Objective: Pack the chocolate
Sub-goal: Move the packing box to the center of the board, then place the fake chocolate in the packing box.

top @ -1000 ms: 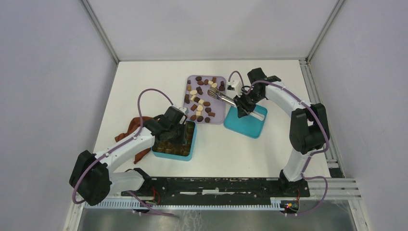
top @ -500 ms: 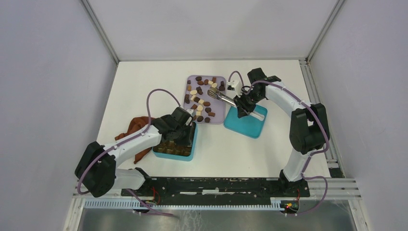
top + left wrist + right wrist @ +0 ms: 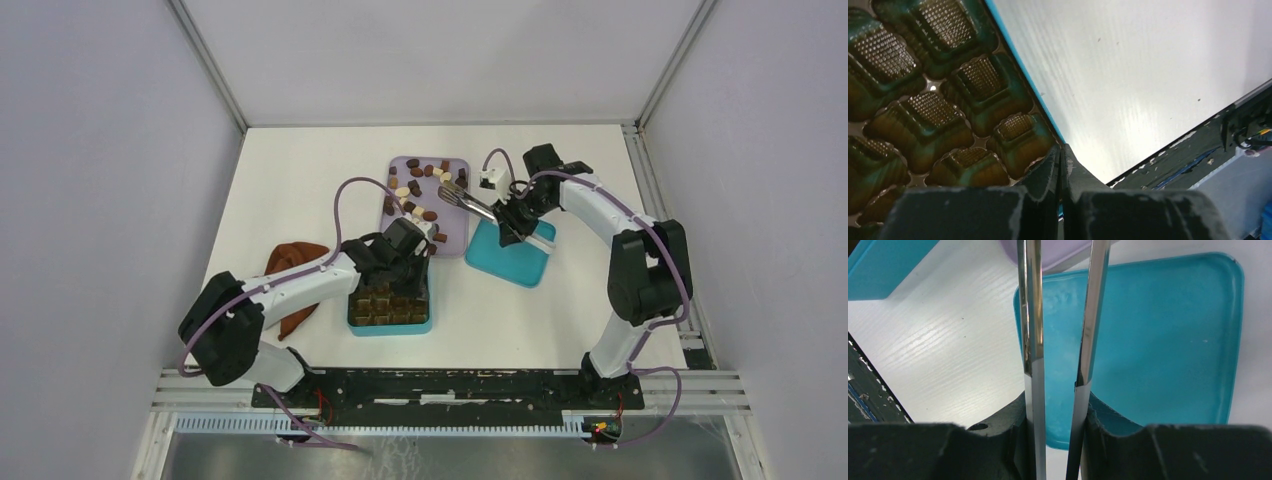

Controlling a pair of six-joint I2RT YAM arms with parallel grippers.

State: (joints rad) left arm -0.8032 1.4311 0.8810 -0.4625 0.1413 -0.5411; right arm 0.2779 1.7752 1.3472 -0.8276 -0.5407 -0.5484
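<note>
One teal box (image 3: 390,327) is pinched at its far rim by the closed left gripper (image 3: 412,248); one teal lid (image 3: 520,262) lies beneath the right gripper (image 3: 512,218), which is clamped on one pair of tongs (image 3: 462,199), arms slightly apart. The chocolate (image 3: 414,187), roughly eighteen pieces showing, lies in one purple tray (image 3: 458,240) straight ahead of that gripper along the tongs' length, under their tips, so the right arm looks better placed to pick

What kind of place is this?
Probably a robotics test cell: two white jointed arms bolted to a white table, plain grey panel walls, and small chocolate pieces on a lilac tray.
</note>
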